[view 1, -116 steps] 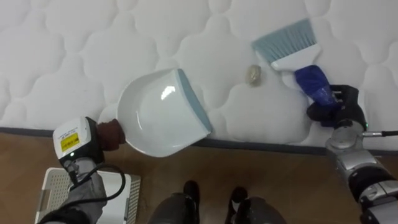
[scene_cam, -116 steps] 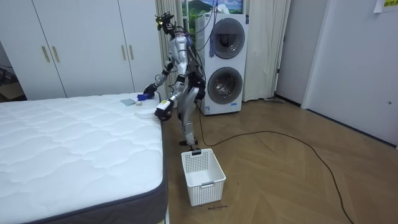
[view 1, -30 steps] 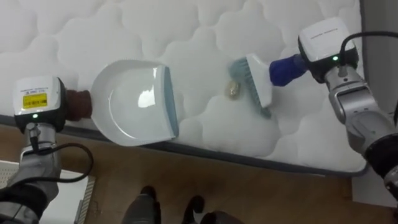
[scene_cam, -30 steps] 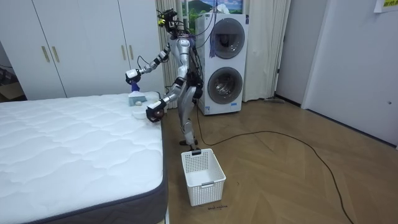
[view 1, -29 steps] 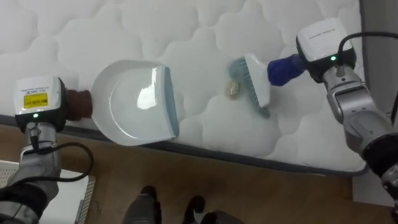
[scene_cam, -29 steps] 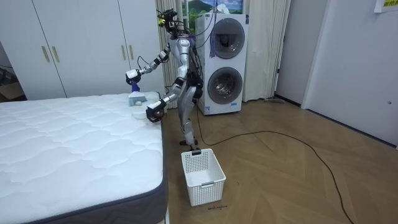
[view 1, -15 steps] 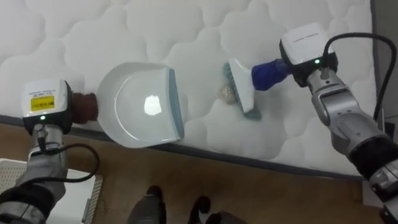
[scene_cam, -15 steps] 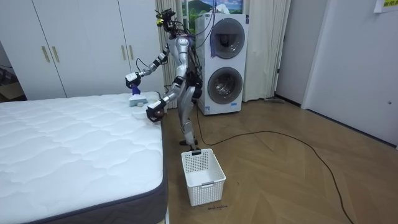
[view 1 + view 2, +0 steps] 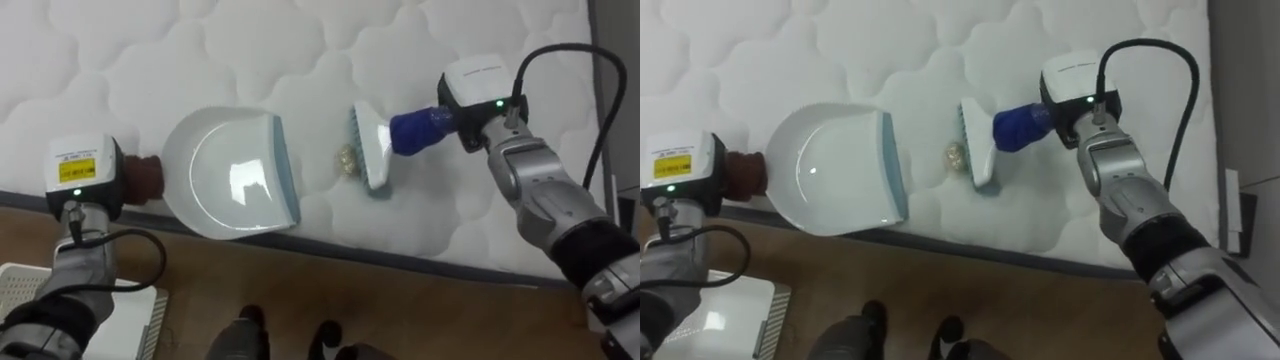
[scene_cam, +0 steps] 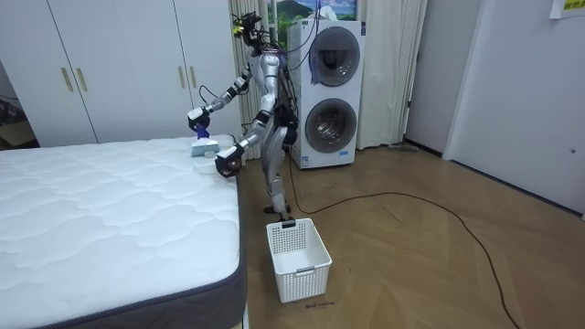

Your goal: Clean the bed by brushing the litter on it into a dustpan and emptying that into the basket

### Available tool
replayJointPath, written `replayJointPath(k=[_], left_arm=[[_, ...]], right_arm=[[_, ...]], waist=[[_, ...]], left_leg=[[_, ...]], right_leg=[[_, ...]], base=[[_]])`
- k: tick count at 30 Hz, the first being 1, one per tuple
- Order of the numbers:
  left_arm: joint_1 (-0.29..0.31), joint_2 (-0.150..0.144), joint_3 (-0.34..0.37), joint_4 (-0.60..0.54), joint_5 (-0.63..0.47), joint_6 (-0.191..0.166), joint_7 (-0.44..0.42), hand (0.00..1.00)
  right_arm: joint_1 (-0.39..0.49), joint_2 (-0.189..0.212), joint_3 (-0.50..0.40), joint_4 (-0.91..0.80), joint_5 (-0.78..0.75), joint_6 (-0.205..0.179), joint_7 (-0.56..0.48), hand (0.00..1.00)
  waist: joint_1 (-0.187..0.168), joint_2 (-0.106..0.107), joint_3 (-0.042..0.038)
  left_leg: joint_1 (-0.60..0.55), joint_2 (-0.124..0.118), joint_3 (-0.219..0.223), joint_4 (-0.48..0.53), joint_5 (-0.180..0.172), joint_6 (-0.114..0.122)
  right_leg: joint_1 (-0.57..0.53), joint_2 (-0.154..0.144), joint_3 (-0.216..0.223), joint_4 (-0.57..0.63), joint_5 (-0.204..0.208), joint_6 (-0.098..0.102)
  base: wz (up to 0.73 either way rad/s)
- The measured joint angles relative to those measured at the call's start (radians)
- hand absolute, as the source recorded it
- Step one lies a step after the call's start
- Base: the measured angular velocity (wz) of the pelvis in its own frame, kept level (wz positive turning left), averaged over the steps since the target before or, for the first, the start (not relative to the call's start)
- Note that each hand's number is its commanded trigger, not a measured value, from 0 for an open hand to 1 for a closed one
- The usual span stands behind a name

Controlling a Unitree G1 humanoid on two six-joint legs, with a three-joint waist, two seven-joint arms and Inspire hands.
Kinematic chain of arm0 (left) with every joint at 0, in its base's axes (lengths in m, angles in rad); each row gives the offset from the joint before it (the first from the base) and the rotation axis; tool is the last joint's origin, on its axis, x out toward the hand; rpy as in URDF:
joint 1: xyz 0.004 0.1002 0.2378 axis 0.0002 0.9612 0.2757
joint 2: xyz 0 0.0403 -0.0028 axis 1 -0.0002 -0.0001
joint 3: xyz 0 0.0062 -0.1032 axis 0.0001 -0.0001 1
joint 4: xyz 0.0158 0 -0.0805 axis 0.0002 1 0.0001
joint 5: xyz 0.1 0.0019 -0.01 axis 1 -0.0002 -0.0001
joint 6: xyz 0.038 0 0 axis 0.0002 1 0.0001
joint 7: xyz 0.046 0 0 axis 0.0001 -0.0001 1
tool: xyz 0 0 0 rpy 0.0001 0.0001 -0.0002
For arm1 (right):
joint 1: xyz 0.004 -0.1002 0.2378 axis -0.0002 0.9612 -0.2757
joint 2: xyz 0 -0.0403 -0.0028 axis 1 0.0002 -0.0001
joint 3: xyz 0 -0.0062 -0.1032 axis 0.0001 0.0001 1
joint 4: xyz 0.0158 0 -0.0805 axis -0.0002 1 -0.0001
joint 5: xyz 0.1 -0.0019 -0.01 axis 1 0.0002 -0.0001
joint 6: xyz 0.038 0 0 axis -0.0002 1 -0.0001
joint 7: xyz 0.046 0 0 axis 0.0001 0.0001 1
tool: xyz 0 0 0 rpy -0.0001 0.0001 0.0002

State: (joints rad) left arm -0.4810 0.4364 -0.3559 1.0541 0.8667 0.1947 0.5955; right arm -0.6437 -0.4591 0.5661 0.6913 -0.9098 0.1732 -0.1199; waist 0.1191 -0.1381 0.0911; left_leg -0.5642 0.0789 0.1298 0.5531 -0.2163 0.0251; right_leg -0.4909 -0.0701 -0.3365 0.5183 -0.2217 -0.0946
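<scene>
Fingers of the right hand (image 9: 480,95) are closed round the blue handle of the brush (image 9: 372,152), as far as the dark edge beneath the hand's back lets one judge. Those of the left hand (image 9: 85,178) are clamped on the brown stub handle of the dustpan (image 9: 232,185) in the same half-hidden way. Brush bristles face the pan, and a small pale scrap (image 9: 347,158) lies on the mattress (image 9: 120,60) between them, just beside the bristles and short of the pan's grey-blue lip. So the sweep looks about midway: the scrap is lined up but not yet in the pan (whose bowl shows nothing but glare). Left, probably: push it over the lip, then tip it into the white basket (image 10: 298,256) on the floor. Whether the bristles touch the scrap, and what it is, cannot be made out.
</scene>
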Motion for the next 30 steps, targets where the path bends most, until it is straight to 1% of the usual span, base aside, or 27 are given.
replayJointPath(k=[4,9,11,14,16,18,22,24,27,30], left_arm=[[0.002,-0.002,0.000,0.000,0.000,0.008,0.000,1.00],[0.012,-0.011,-0.001,0.005,0.000,0.010,0.000,1.00],[0.011,-0.013,0.000,0.010,0.000,0.010,0.000,1.00],[0.012,-0.029,0.009,0.020,0.000,0.010,-0.004,1.00],[0.013,-0.038,0.020,0.026,0.000,0.008,-0.014,1.00],[0.017,-0.039,0.021,0.027,0.000,0.002,-0.018,1.00],[0.017,-0.048,0.021,0.027,0.003,-0.002,-0.018,1.00],[0.017,-0.060,0.020,0.028,0.010,-0.005,-0.018,1.00],[0.019,-0.073,0.020,0.029,0.010,-0.008,-0.018,1.00],[0.018,-0.076,0.019,0.037,0.012,-0.020,-0.018,1.00]], right_arm=[[0.000,0.010,0.000,0.000,0.055,0.000,0.031,1.00],[0.000,0.046,0.002,0.000,0.157,0.000,0.049,1.00],[0.000,0.058,0.002,0.000,0.182,0.000,0.060,1.00],[0.000,0.075,0.000,0.000,0.217,-0.001,0.092,1.00],[0.000,0.085,-0.001,-0.001,0.256,-0.008,0.114,1.00],[0.000,0.108,-0.001,-0.001,0.306,-0.015,0.139,1.00],[0.001,0.128,0.000,-0.038,0.375,-0.055,0.181,1.00],[0.001,0.136,0.001,-0.059,0.435,-0.091,0.190,1.00],[0.001,0.142,0.002,-0.084,0.487,-0.118,0.201,1.00],[0.001,0.143,0.001,-0.086,0.524,-0.121,0.211,1.00]], waist=[[0.000,0.006,-0.0035],[-0.001,0.021,-0.0098],[-0.002,0.023,-0.0088],[-0.003,0.024,-0.0083],[-0.002,0.025,-0.0085],[0.000,0.025,-0.0084],[0.007,0.035,-0.0079],[0.016,0.043,-0.0091],[0.019,0.051,-0.0092],[0.014,0.053,-0.0098]], left_leg=[[0.002,-0.002,0.000,0.000,0.005,-0.001],[0.009,-0.004,0.000,-0.004,0.006,-0.002],[0.009,-0.005,0.000,-0.005,0.006,-0.002],[0.008,-0.007,0.002,-0.005,0.007,0.000],[0.009,-0.007,0.003,-0.006,0.007,0.000],[0.009,-0.006,0.004,-0.005,0.007,0.000],[0.009,-0.007,0.004,-0.008,0.007,0.000],[0.011,-0.008,0.004,-0.009,0.008,0.001],[0.010,-0.014,0.001,-0.008,0.009,0.003],[0.010,-0.024,-0.006,-0.006,0.010,0.005]], right_leg=[[-0.001,0.000,0.003,0.000,0.000,0.000],[0.002,-0.003,0.002,0.001,0.000,0.000],[0.002,-0.004,0.002,0.002,0.000,0.000],[0.001,-0.007,0.002,0.004,-0.001,0.001],[0.001,-0.008,0.002,0.004,-0.001,0.001],[0.001,-0.008,0.002,0.005,-0.001,0.001],[-0.002,-0.008,0.002,0.006,-0.001,0.001],[-0.001,-0.010,0.001,0.006,-0.001,0.001],[-0.001,-0.015,-0.001,0.011,-0.004,0.004],[0.001,-0.027,-0.007,0.022,-0.010,0.009]], base=[[-0.02],[0.00],[0.00],[0.00],[0.00],[0.00],[0.00],[0.02],[0.04],[0.10]])
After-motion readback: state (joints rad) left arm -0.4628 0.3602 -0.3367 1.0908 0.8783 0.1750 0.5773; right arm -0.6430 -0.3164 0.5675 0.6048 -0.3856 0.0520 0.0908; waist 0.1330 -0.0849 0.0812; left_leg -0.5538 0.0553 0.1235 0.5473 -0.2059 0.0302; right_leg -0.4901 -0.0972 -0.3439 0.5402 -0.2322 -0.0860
